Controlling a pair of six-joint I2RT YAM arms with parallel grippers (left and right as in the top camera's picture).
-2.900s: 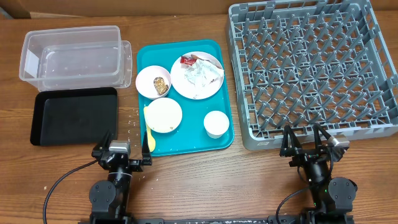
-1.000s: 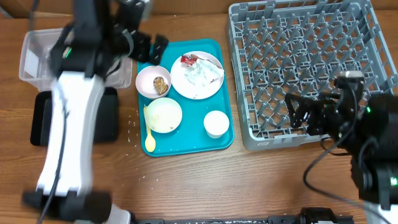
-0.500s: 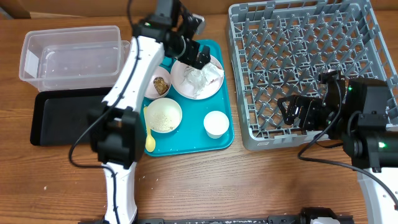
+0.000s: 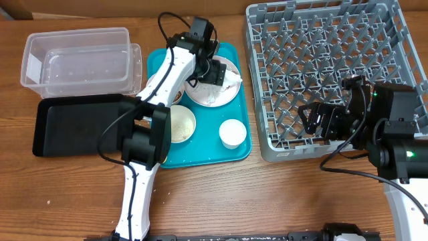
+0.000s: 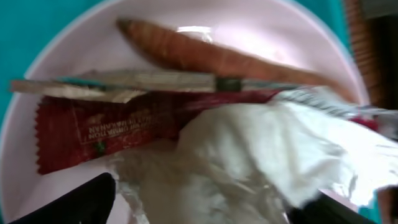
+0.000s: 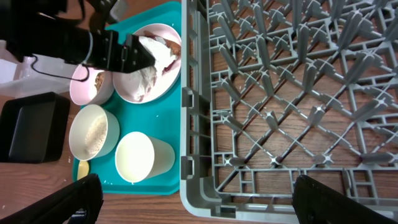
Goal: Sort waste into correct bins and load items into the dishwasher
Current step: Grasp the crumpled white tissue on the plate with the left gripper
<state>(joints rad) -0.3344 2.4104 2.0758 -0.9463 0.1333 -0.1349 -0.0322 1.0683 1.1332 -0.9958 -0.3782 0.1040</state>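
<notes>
A white plate (image 4: 208,100) on the teal tray (image 4: 200,155) holds crumpled white paper (image 5: 261,149), a red wrapper (image 5: 93,130) and a carrot. My left gripper (image 4: 215,70) is open low over the plate, its fingers (image 5: 208,208) on either side of the paper. My right gripper (image 4: 319,120) is open and empty above the front left corner of the grey rack (image 4: 334,67), which also shows in the right wrist view (image 6: 208,205). On the teal tray are a rice bowl (image 6: 93,130), a bowl with a brown lump (image 6: 93,84), a cup (image 6: 143,158) and a yellow spoon (image 6: 81,169).
The clear tub (image 4: 77,60) stands at the back left, with the black tray (image 4: 73,124) in front of it. My left arm lies across the left side of the teal tray and partly hides both bowls in the overhead view. Rice grains lie on the table by the tray.
My left gripper has come from the front of the table and dropped onto the paper on the plate. My right arm rose from the front of the table earlier and has held still for the last half second.
</notes>
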